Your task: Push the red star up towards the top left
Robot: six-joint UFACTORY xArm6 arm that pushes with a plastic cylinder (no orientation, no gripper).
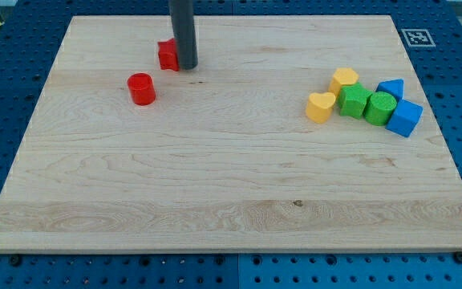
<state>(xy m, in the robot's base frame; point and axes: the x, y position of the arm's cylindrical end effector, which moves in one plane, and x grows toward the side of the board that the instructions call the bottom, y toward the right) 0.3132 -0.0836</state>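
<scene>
Bench (215,185) clear nearby; gripperless tool's tip (187,66) is at red star's right side, risking glancing past it.

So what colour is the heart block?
Yellow: the heart shows in the camera view, right side.

- The rod (182,32) is cut off by the view's top edge, so the arm above it is not seen.
- The rod covers the right side of the red star (168,54); whether my tip (187,67) touches the star cannot be told.
- The blue triangle (391,88) is partly hidden behind the green blocks (366,104) and the blue cube (405,118).
- The board (231,201) loses its lower right corner at the view's right edge.
- The marker (417,37) is too small to read.
</scene>
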